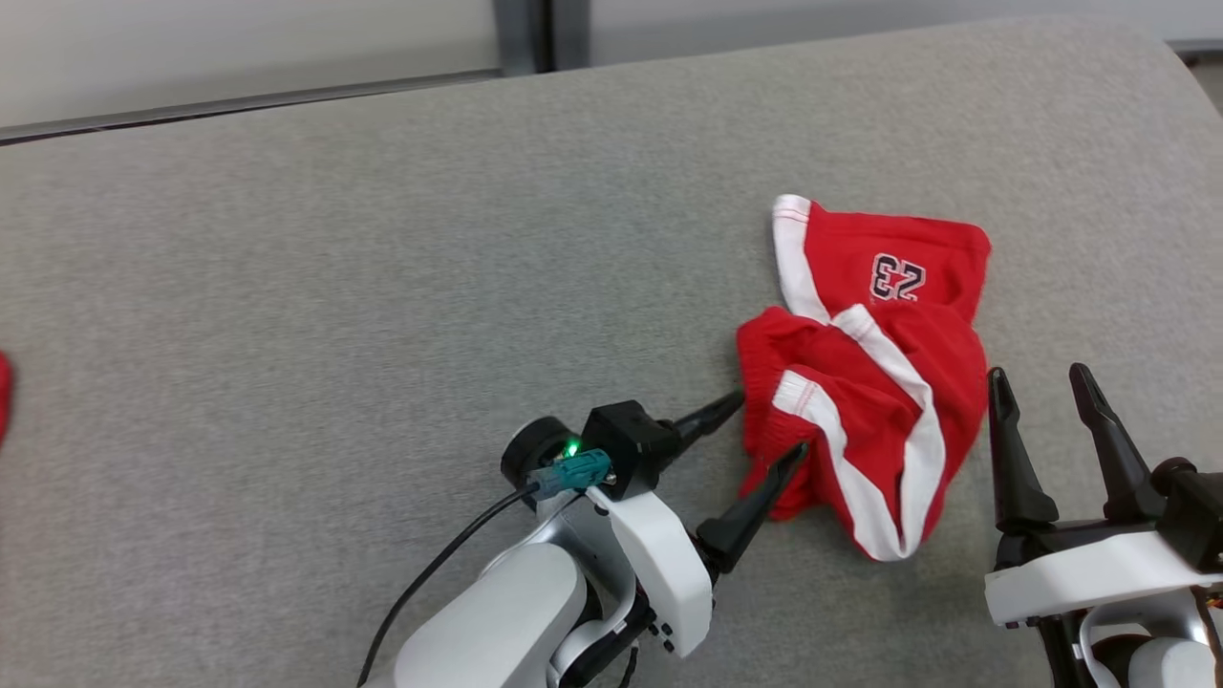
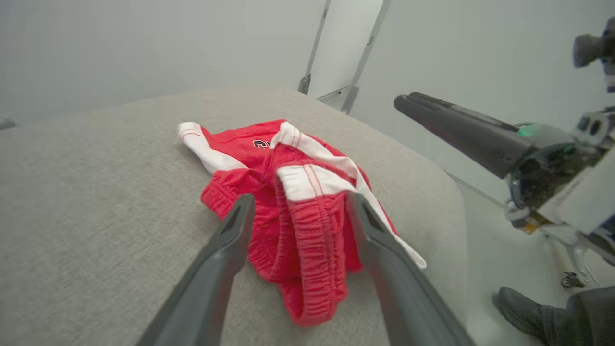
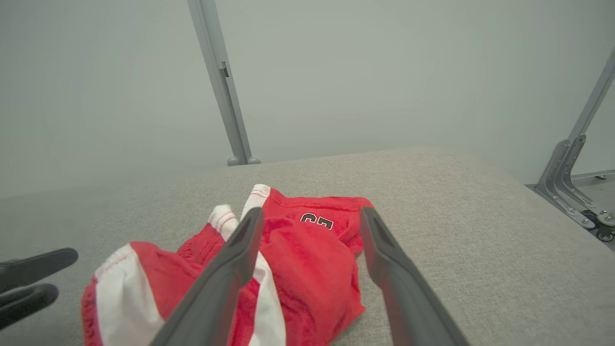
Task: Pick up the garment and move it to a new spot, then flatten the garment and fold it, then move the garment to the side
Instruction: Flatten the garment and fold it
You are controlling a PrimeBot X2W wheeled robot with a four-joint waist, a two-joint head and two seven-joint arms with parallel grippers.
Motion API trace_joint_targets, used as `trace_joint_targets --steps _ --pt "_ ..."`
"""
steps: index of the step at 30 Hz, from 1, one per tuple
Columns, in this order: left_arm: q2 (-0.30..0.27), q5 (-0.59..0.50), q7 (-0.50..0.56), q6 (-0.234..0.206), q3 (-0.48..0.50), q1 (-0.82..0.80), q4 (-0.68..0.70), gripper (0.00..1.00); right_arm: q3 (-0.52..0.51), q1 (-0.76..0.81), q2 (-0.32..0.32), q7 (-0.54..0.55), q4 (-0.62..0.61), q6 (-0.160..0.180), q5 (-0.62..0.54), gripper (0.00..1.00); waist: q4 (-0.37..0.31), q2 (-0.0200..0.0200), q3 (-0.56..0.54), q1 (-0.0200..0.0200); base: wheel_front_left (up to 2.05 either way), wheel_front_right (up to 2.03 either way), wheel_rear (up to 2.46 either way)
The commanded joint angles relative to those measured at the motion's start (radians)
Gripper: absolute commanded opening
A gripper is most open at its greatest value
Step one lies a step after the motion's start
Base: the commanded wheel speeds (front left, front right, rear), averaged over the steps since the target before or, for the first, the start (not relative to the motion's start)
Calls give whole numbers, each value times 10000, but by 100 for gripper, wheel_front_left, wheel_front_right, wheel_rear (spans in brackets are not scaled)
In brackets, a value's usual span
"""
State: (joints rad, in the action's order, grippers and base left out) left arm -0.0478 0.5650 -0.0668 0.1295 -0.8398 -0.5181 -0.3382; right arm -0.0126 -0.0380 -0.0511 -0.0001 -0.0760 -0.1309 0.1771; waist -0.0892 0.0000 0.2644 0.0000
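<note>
Here, one red garment (image 1: 865,382) with white stripes and the number 23 lies crumpled on the right half of the grey bench (image 1: 382,287). Two tools flank it, both released. The left tool (image 1: 772,423) has its spread fingers at the garment's left edge, astride a bunched elastic fold. The right tool (image 1: 1039,375) stands just beside its right edge, grasping nothing. One red scrap (image 1: 3,397) shows at the bench's far left, well apart. One black cable (image 1: 449,554) trails from the left wrist. One dark shoe (image 2: 519,305) of a person rests on the floor beyond the bench.
</note>
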Motion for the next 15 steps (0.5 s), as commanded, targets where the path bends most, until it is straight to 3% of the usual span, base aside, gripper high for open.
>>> trace_joint_targets --steps 1,5,6,7,10,15 --pt "-61 315 72 13 -152 -169 -194 100 3 -73 -11 -77 66 3 22 100 -387 0 316 0 0 0 0" --pt "-55 1000 215 16 -704 -395 -601 100 -89 -137 -8 -209 198 3 133 100 -512 0 448 0 0 0 0" --pt "-58 1128 141 17 -770 -477 -646 77 -123 -142 -8 -236 235 3 182 100 -505 0 461 0 0 0 0" --pt "-55 1203 27 17 -802 -529 -658 3 -157 -152 -7 -265 265 3 179 100 -484 0 462 0 0 0 0" --pt "-161 972 -440 -13 -740 -683 -772 0 -244 -189 -5 -313 317 3 254 100 -345 0 472 0 0 0 0" --pt "-794 268 -1331 -615 -437 -849 -287 0 -372 -229 -7 -340 322 3 257 100 94 0 441 0 0 0 0"
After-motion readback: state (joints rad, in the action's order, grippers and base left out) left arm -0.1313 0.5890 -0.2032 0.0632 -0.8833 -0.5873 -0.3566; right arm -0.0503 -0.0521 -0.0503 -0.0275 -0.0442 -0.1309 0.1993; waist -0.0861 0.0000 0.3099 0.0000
